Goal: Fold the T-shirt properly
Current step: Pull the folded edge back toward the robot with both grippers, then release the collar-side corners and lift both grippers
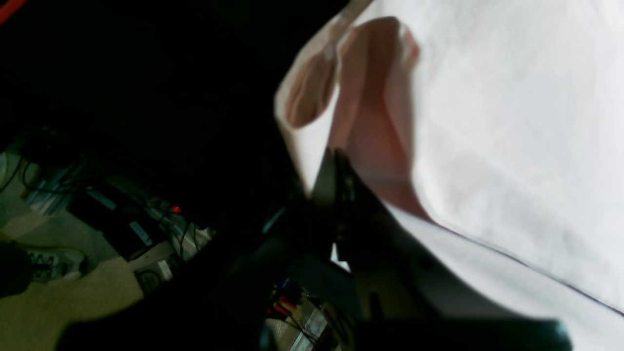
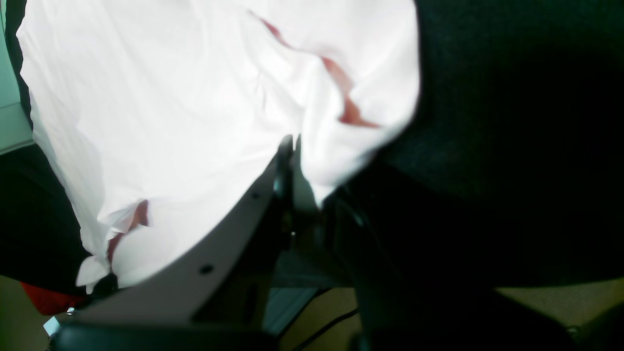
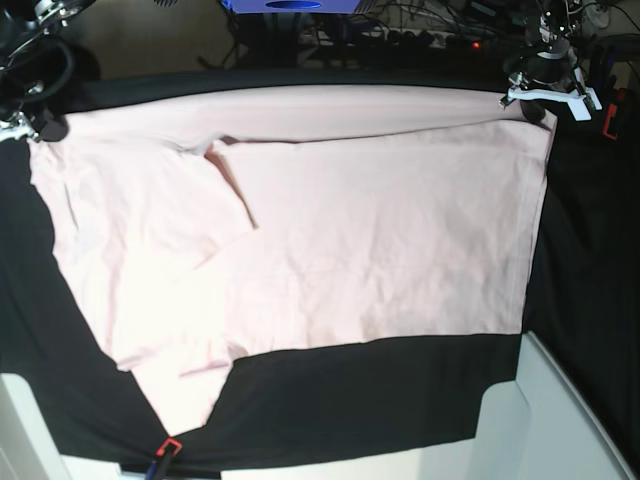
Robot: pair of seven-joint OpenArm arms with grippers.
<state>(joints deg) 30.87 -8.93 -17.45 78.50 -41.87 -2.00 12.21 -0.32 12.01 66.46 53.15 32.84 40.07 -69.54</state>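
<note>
Black cloth covered the table (image 3: 360, 390), the T-shirt (image 3: 380, 240) spread lengthwise between both arms; left claw (image 3: 527, 100) and right claw (image 3: 35, 128) each pinched shut on a far corner.

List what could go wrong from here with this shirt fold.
1. Both grippers pinch only thin edges of the T-shirt: the left gripper and right gripper could lose the fabric if pulled hard.
2. A sleeve lies folded over the body, so it may bunch into a crooked fold.
3. The lower part trails toward the edge of the black table cloth and might drag.
</note>
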